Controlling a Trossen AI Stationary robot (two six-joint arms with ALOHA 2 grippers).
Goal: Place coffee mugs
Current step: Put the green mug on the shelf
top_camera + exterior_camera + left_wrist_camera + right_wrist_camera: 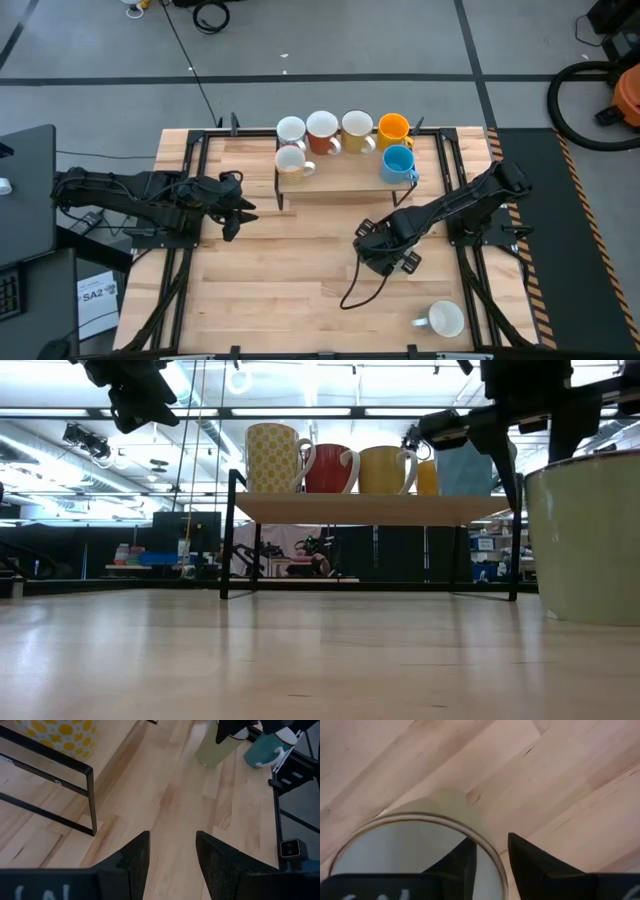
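- Coffee mugs, six of them, stand on a low wooden shelf with a black metal frame (340, 178) at the far edge of the pale wooden surface (290, 270).
- Back row, left to right in the high view: a white ceramic mug (290, 130), a reddish-brown mug (322, 130), a pale cream mug (357, 128) and an orange-yellow mug (393, 128).
- Front row: another white mug (291, 160) at the shelf's left end and a light blue mug (397, 162) at its right end.
- A separate light teal mug (445, 320) stands alone near the near right corner of the surface, handle pointing left.
- The right gripper (385, 250) hovers right of the surface's centre, in front of the shelf. In the right wrist view a pale mug (420, 850) sits between the jaws, one finger (462, 862) inside the rim and the other outside, not pinching its wall.
- The left gripper (232, 205) waits by the left edge of the surface, beside the shelf's left end; its jaws are spread with only bare wood between them in the left wrist view.
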